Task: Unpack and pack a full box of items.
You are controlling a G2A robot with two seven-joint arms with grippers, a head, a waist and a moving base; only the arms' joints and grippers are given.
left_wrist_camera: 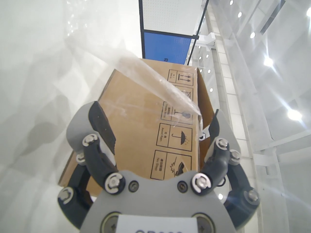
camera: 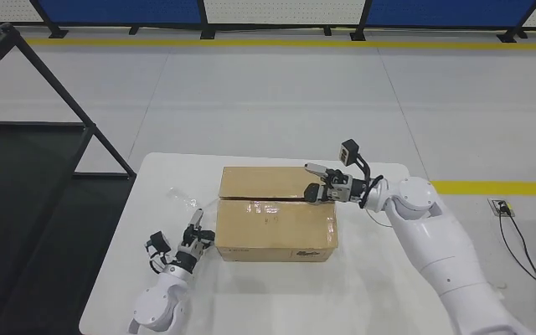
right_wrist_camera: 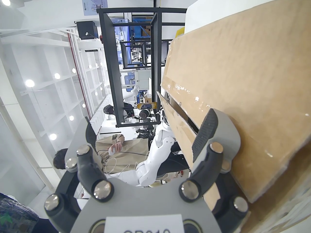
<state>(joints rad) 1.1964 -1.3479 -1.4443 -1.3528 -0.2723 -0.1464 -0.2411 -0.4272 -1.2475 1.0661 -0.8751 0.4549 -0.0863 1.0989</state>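
Contents of the brown cardboard box [camera: 276, 222] are hidden, since both top flaps lie over the opening. The box stands mid-way across the white table [camera: 377, 285], long side facing the robot, with a seam running along the top between the flaps.

In the left wrist view, the end panel of the box [left_wrist_camera: 141, 122] carries a column of black handling symbols, among them arrows and an umbrella. A strip of clear tape [left_wrist_camera: 158, 81] crosses this panel at a slant. Its narrow end stops just beside one finger [left_wrist_camera: 213, 127]; contact cannot be made out. In the top view the tape is a faint glint on the table [camera: 180, 197].

The left gripper [camera: 201, 230] sits low at the box's left end. Its jaws [left_wrist_camera: 155, 109] are spread wide and grip nothing.

The right gripper [camera: 311, 182] is at the box's right end, over the seam. Its jaws [right_wrist_camera: 149, 118] are wide apart, with one finger [right_wrist_camera: 206, 132] lying on the upper flap of the box [right_wrist_camera: 243, 86]. A slightly lifted flap edge stands in the gap, unclamped. A glossy tape patch shows near that edge; its extent is unclear.
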